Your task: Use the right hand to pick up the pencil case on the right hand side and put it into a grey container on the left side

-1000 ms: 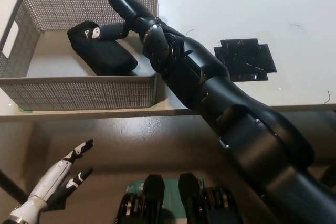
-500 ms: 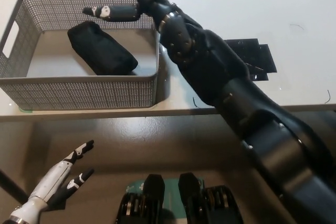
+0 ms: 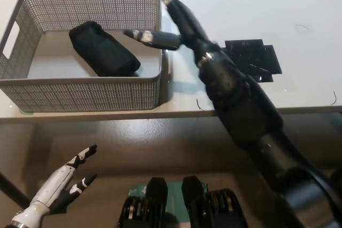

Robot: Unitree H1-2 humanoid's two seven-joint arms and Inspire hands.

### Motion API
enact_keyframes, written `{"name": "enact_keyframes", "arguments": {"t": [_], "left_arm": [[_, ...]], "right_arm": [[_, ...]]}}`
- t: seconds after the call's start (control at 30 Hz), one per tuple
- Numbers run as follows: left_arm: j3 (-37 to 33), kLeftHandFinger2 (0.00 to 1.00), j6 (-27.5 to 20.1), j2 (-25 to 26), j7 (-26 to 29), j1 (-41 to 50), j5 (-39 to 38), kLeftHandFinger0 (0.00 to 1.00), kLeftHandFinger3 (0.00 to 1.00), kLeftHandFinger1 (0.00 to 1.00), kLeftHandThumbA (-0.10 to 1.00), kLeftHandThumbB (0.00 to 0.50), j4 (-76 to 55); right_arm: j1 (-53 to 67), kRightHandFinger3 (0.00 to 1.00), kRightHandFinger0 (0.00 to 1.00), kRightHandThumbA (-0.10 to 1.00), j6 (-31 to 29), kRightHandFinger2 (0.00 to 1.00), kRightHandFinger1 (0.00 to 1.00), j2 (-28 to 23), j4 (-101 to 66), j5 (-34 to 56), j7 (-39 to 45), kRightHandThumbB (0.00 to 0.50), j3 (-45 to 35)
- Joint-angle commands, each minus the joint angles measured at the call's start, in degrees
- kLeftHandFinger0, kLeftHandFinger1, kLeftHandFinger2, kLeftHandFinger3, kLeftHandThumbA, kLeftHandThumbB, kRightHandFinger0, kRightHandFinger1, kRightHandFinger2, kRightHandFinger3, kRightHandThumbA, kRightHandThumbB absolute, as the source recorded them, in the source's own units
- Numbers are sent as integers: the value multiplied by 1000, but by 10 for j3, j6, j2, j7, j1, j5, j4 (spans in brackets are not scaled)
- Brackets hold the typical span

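The black pencil case lies inside the grey mesh container at the table's left, slanting from upper left to lower right. My black right hand hovers over the container's right wall, open with fingers spread, holding nothing and apart from the case. Its arm runs down to the bottom right. My white left hand rests at the lower left, below the table edge, open with fingers apart.
Black square sheets lie on the white table right of my right arm. The table's front edge runs across the middle of the picture.
My right hand drew back to the right, over the container's right wall. The case stays where it lay. The left hand has not moved.
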Motion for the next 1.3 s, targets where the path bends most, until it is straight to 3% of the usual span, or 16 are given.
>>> {"name": "enact_keyframes", "arguments": {"t": [0.0,0.37,0.43,0.47,0.5,0.6,0.93,0.97,1.0,1.27], "left_arm": [[9,1000,-15,23,7,4,10,1000,1000,1000,1000,392,-12],[9,1000,-17,21,13,7,14,1000,1000,1000,1000,384,-6],[9,1000,-16,21,12,4,14,1000,1000,1000,1000,379,-5],[9,1000,-11,21,10,5,13,1000,1000,1000,1000,388,-6],[10,1000,-10,21,10,4,12,1000,1000,1000,1000,387,-6],[11,1000,-14,21,13,7,12,1000,1000,1000,1000,384,-5],[18,1000,-11,15,12,12,5,1000,1000,1000,1000,385,-6],[19,1000,-13,14,12,13,0,1000,1000,1000,1000,387,-5],[21,1000,-14,14,11,12,-2,1000,1000,1000,1000,389,-4],[28,1000,-11,11,17,10,4,1000,1000,1000,1000,405,-4]], "right_arm": [[49,1000,1000,1000,78,1000,1000,-79,-307,51,34,472,-86],[178,1000,1000,1000,47,1000,1000,-106,-433,113,26,374,-137],[210,1000,1000,1000,45,1000,1000,-108,-449,108,25,347,-139],[230,1000,1000,1000,29,1000,1000,-108,-449,109,22,299,-139],[244,1000,1000,1000,21,1000,1000,-107,-448,113,20,286,-141],[287,1000,1000,1000,21,1000,1000,-99,-449,128,20,345,-149],[418,1000,1000,1000,-36,1000,1000,-88,-387,145,36,321,-147],[438,1000,1000,1000,-46,1000,1000,-86,-370,152,43,279,-142],[447,1000,1000,1000,-52,1000,1000,-85,-359,156,46,276,-140],[479,1000,1000,1000,-89,1000,1000,-81,-276,177,62,293,-134]]}}
